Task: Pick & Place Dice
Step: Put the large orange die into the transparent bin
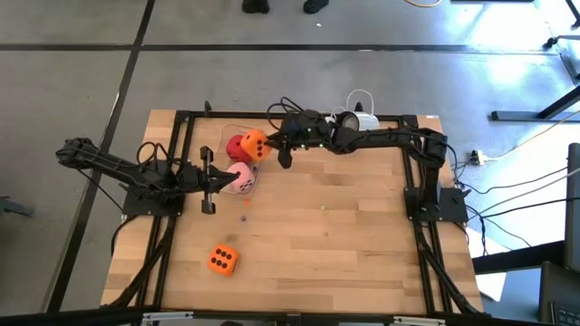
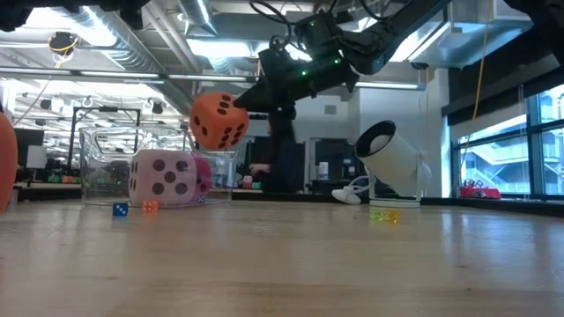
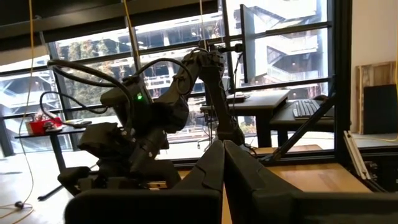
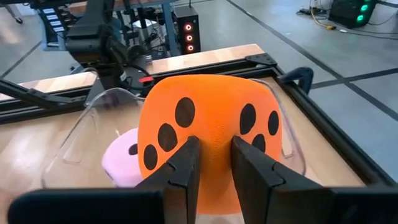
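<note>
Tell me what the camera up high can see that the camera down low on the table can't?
Only the high view shows the left gripper, shut and empty beside the pink die.

Only the low view shows that the held orange die hangs in the air above the clear container, plus a tiny blue die.

Both show the right gripper shut on that orange die, and the pink die.

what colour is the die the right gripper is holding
Orange with dark pips; the die shows best in the right wrist view, pinched by the right gripper.
</note>
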Tool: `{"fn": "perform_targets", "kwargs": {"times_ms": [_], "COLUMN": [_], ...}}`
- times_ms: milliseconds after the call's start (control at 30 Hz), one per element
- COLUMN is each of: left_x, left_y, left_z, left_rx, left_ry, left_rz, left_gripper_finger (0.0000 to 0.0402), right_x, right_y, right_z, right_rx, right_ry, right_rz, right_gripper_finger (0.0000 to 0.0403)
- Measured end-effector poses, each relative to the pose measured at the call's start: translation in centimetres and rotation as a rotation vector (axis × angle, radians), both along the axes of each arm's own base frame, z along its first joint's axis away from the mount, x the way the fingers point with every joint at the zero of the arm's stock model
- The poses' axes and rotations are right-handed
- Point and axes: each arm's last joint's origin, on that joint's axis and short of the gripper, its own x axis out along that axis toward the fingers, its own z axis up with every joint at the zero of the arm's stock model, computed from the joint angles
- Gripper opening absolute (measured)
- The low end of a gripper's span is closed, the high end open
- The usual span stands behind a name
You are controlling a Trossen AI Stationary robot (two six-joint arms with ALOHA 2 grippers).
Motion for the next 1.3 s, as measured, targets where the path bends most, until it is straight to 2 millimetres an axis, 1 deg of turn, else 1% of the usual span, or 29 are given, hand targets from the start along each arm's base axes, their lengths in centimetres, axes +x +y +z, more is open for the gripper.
{"fn": "perform_targets", "kwargs": {"times_ms": [167, 367, 467, 733, 967, 1300], "left_x": [0.0, 0.0, 0.0, 0.0, 0.0, 0.0], "left_y": [0.0, 0.0, 0.0, 0.0, 0.0, 0.0], "left_z": [0.0, 0.0, 0.0, 0.0, 0.0, 0.0], "left_rx": [0.000, -0.004, -0.004, 0.000, 0.000, 0.004], "left_ry": [0.000, -0.001, -0.001, 0.000, 0.000, 0.004], "left_rz": [0.000, -0.001, -0.001, 0.000, 0.000, 0.001], "left_gripper_finger": [0.0004, 0.0003, 0.0004, 0.0003, 0.0003, 0.0003], "right_x": [0.0, 0.6, 0.8, 0.9, 1.2, 1.3], "right_y": [0.0, 0.0, -0.1, -0.1, 0.7, 1.2], "right_z": [-0.2, -2.1, -2.6, -2.6, -2.6, -2.6], "right_rx": [0.003, 0.045, 0.046, 0.077, 0.079, 0.078], "right_ry": [0.011, 0.041, 0.041, 0.008, 0.010, 0.007], "right_rz": [-0.001, 0.032, 0.023, 0.004, 0.028, 0.041], "right_gripper_finger": [0.0081, 0.0081, 0.0081, 0.0081, 0.0081, 0.0085]}}
